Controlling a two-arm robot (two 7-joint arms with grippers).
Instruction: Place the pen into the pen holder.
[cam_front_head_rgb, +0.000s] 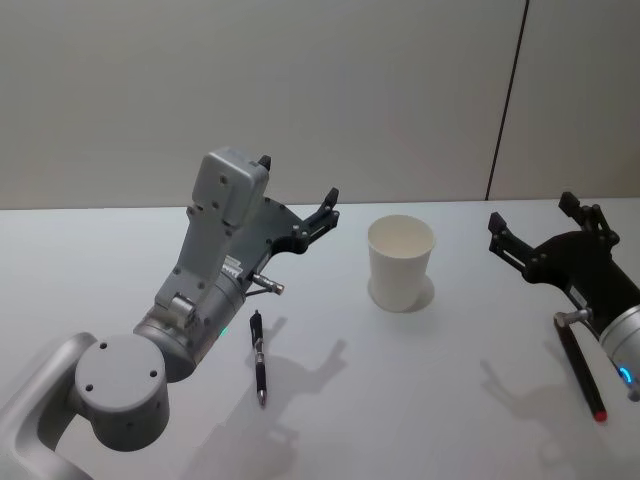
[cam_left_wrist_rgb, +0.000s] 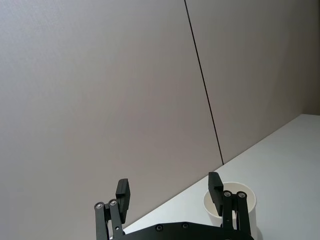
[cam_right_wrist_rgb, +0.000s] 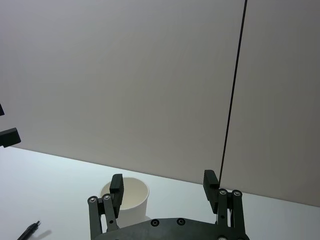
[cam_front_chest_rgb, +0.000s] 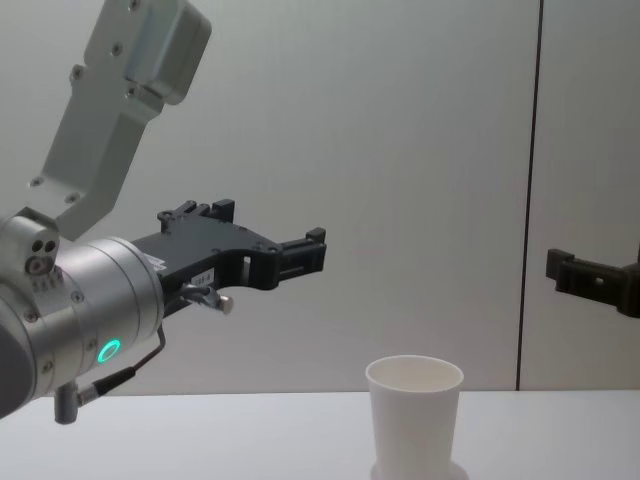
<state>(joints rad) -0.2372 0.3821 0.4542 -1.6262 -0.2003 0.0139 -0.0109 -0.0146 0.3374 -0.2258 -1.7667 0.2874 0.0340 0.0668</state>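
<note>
The pen holder is a plain white paper cup, tapering toward its base and finishing in a rolled rim. It is standing upright on the white table, a little toward 3 o'clock from the middle of the head view. Its open mouth is showing bare white inner wall, with no pen in it.

Taking the cup as the dial's centre in the head view, a black pen is lying flat on the table at about 8 o'clock, well apart from the cup and running nearly from 12 to 6. A second dark pen with a red end is lying at about 4 o'clock, also well apart.

The left gripper is hovering at about 10 o'clock, its fingers spread wide and holding nothing. The right gripper is hanging at about 2 o'clock, its fingers likewise spread and empty, above the far end of the red-ended pen.
</note>
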